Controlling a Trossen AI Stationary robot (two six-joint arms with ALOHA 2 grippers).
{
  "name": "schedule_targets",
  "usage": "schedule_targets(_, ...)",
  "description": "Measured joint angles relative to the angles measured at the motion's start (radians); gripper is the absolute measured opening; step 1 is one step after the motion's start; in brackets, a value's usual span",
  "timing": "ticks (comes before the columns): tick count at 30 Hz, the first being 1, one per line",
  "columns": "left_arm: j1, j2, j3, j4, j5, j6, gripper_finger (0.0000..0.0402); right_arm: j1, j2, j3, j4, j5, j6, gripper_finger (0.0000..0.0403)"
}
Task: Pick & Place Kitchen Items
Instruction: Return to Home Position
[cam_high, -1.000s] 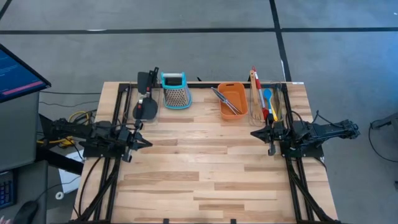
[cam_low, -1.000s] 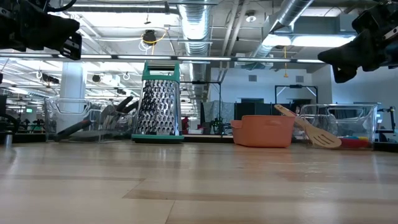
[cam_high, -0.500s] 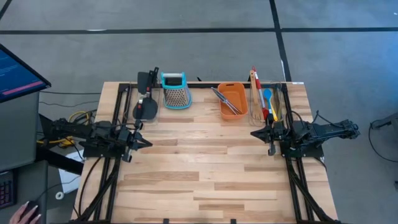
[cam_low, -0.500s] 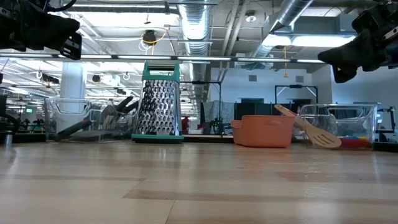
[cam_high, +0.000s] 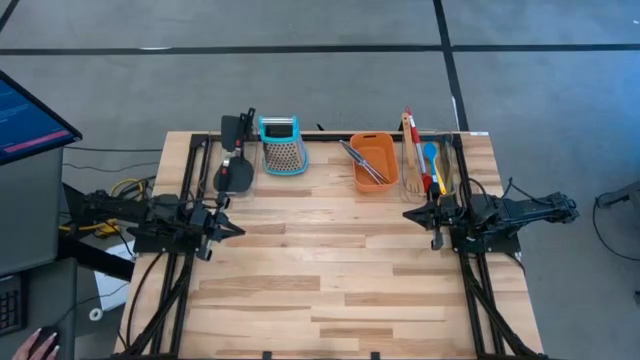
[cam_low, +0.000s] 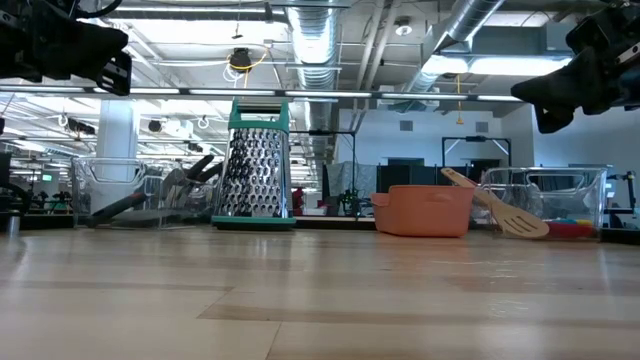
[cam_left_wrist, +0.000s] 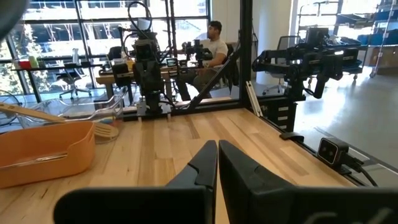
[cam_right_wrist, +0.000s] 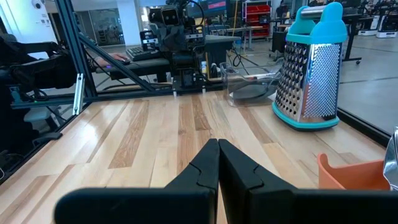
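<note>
Utensils lie sorted at the far edge of the worktop (cam_high: 320, 260). From above, black spatulas (cam_high: 236, 160) rest in the left bin (cam_high: 228, 186). The turner (cam_high: 410, 148) and blue spoon (cam_high: 429, 154) lie in the right bin (cam_high: 447, 168). Between the bins stand the grater (cam_high: 281, 146) and the orange tub (cam_high: 376, 148), with tongs (cam_high: 354, 157) lying in the tub. The left claw (cam_high: 234, 228) hangs at the worktop's left side, near the left bin. The right claw (cam_high: 410, 214) hangs at the right side, just in front of the right bin. Both point inward and hold nothing.

At worktop height, the grater stands upright between the left bin and the tub. The spatulas lean inside the left bin. The turner's handle juts out of the right bin toward the tub. Both arms hang dark in the upper corners, clear of the wood.

From the left wrist, the left claw's fingers (cam_left_wrist: 236, 171) are pressed together over bare boards. The tub is close by, the right bin is behind it, and the right arm hangs across the worktop. A person (cam_left_wrist: 213, 50) sits in the room beyond.

From the right wrist, the right claw's fingers (cam_right_wrist: 239, 171) are likewise together. The grater stands to one side, the left bin is behind it, and a corner of the tub shows nearby.
</note>
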Motion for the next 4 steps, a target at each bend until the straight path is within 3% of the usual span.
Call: schedule_targets(4, 0.000, 0.000, 0.000, 0.002, 0.000, 0.000, 0.0002, 0.000, 0.000, 0.000, 0.000, 0.000, 0.000, 0.0000)
